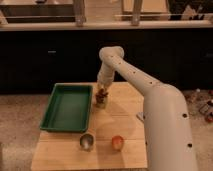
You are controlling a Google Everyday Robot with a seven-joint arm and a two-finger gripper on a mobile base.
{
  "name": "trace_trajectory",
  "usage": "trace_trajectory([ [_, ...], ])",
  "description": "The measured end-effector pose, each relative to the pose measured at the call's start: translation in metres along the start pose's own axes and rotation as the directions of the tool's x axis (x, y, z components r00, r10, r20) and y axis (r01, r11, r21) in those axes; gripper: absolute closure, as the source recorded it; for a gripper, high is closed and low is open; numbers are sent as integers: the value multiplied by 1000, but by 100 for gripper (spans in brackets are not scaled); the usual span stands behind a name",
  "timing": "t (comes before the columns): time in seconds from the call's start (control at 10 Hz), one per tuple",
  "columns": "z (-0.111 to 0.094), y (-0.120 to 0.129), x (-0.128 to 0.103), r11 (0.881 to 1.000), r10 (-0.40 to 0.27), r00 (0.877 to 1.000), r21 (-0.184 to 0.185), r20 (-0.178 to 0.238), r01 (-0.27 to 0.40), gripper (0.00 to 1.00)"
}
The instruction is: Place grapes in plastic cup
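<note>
The pale yellowish-green plastic cup [101, 103] stands on the wooden table [125, 120] just right of the green tray. The dark reddish grapes [102, 94] sit at the cup's mouth, right under my gripper [102, 90]. My white arm reaches from the lower right over the table and comes down onto the cup from above. The gripper is directly over the cup, touching or nearly touching the grapes.
A green tray [68, 106] lies at the table's left. A shiny metal cup [86, 141] and a round orange-red fruit [117, 143] stand near the front edge. A dark counter front runs behind the table.
</note>
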Motion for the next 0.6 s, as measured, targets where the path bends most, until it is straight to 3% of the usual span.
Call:
trace_trajectory([
  [0.2,-2,-1,-2,1000,-8,1000,-5,-4,8,24],
  [0.6,-6,-1,-4,1000,-17,1000,-8,-13,17,20],
])
